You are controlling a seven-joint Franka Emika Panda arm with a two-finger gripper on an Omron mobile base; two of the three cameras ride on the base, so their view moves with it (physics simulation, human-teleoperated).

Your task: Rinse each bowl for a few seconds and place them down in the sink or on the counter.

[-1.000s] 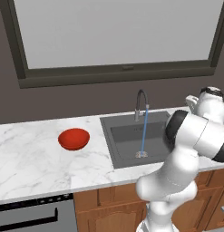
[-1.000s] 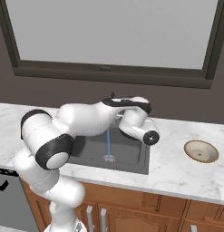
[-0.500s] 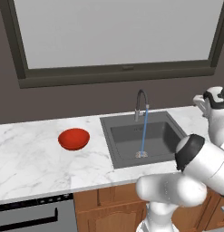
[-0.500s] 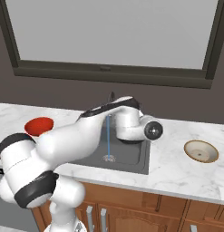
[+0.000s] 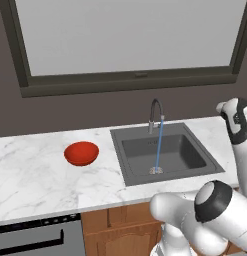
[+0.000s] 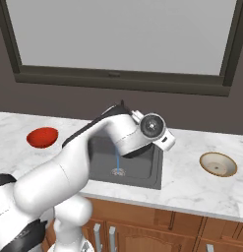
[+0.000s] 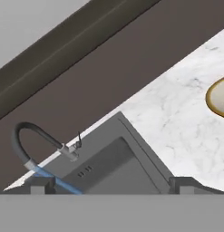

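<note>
— On the counter (image 5: 35, 180), where are the two bowls now?

— Each one is on its own side of the sink (image 5: 165, 152). The red bowl (image 5: 81, 153) stands on the marble to the left, well apart from the basin, and the beige bowl (image 6: 218, 164) stands to the right, also with a strip of marble between it and the sink edge. Neither of them is under the water.

— And the water runs?

— Yes, a thin blue stream (image 5: 158, 147) falls from the faucet (image 5: 154, 114) down to the drain. So I judge that the rinsing has not begun for either bowl.

— What about the gripper?

— The gripper (image 7: 109, 183) has its two finger tips far apart and nothing between them — it is released and empty. The hand view looks over the right edge of the sink, with the beige bowl at the far right border.

— What could go wrong from here?

— The beige bowl is shallow, so the fingers must take it by the rim; if they come down too flat, I think they could push it along the smooth marble and not grasp it. Also the arm is folded close over the basin — a wide swing could knock the faucet. And a bowl held tilted under the stream may slip out and fall into the sink.
</note>
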